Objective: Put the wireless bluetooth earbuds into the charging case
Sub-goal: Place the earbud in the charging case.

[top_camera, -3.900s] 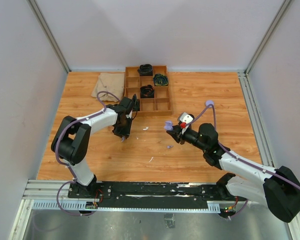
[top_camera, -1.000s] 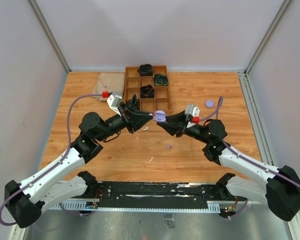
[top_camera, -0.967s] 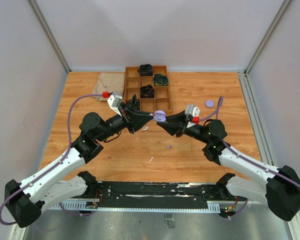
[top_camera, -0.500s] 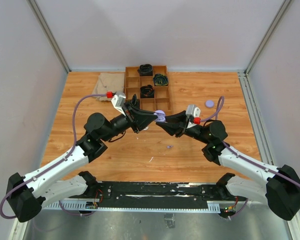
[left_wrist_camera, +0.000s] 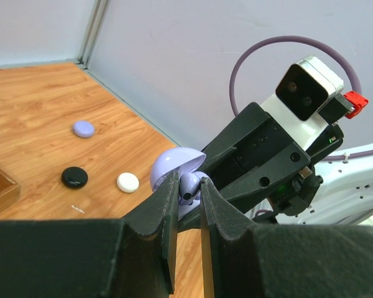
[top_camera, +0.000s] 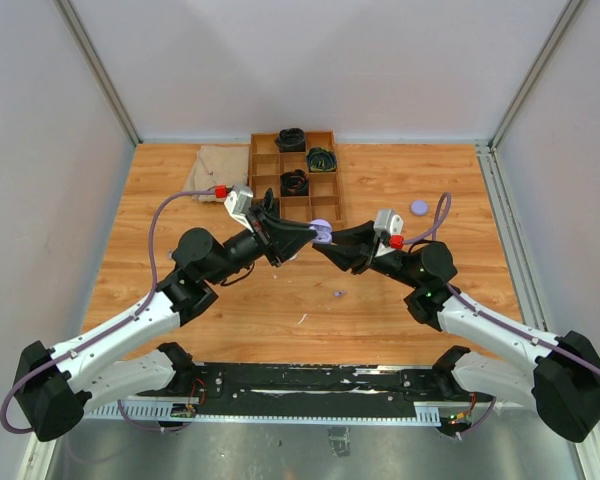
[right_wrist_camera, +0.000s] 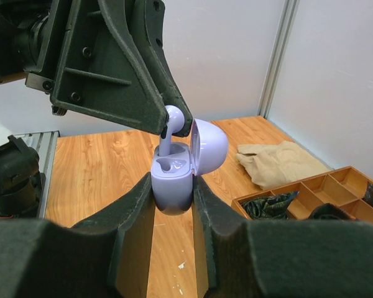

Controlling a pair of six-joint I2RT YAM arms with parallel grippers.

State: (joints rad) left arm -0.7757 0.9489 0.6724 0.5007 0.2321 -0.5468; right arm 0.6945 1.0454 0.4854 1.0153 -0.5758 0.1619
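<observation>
My right gripper point(right_wrist_camera: 173, 197) is shut on a lilac charging case point(right_wrist_camera: 172, 182), held in the air with its lid open; the case also shows in the top view point(top_camera: 321, 232). My left gripper point(left_wrist_camera: 188, 188) is shut on a lilac earbud point(left_wrist_camera: 189, 185) and holds it stem-down at the case's left slot point(right_wrist_camera: 166, 139). The two grippers meet tip to tip above the table's middle point(top_camera: 310, 236). A second lilac earbud point(top_camera: 338, 294) lies on the wood below them.
A wooden divided tray point(top_camera: 294, 178) with dark coiled items stands at the back, a beige cloth point(top_camera: 216, 172) to its left. A lilac puck point(top_camera: 419, 207), a black puck point(left_wrist_camera: 74, 177) and a white puck point(left_wrist_camera: 128, 182) lie at the right.
The left arm has swung from the table's left to the middle with the earbud, and its tip has closed in on the open case. The right gripper has lifted the case.
</observation>
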